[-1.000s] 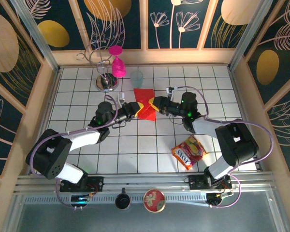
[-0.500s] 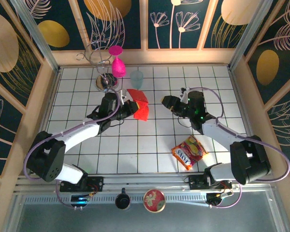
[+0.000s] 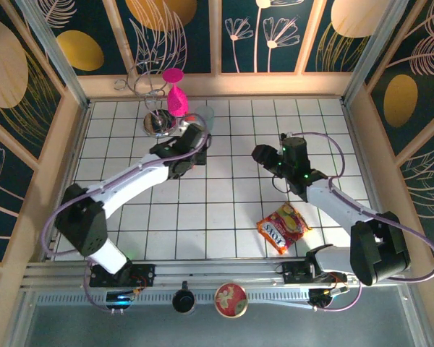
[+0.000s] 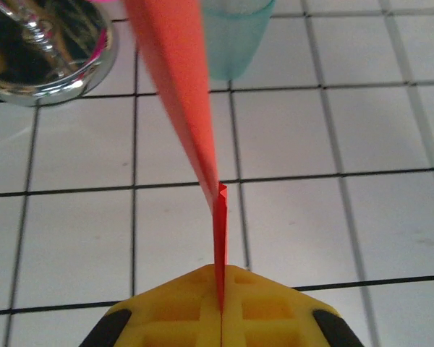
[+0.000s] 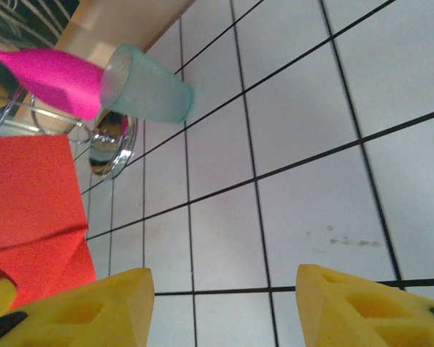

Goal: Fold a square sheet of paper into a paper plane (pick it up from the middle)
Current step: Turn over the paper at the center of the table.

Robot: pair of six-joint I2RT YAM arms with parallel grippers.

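The square sheet of paper [image 4: 175,79] is bright red and folded. In the left wrist view I see it edge-on, a thin blade running up from my left gripper [image 4: 220,282], which is shut on its lower edge. The right wrist view shows its flat creased face [image 5: 29,210] at the left. From above, my left gripper [image 3: 197,134] hangs over the back of the table beside the teal cup [image 3: 205,113], and the arm hides the paper. My right gripper [image 3: 258,154] stands open and apart to the right, with only tiles between its fingers [image 5: 79,311].
A pink goblet [image 3: 175,94] hangs on a wire stand with a shiny round base [image 3: 158,124] at the back left, close to the cup [image 4: 235,36]. A red-and-yellow snack packet [image 3: 283,226] lies at the front right. Wooden walls [image 3: 50,152] ring the white tiled table.
The right gripper let go of the red paper, opened and drew back to the right. The left arm carried the paper away from the middle toward the cup at the back.
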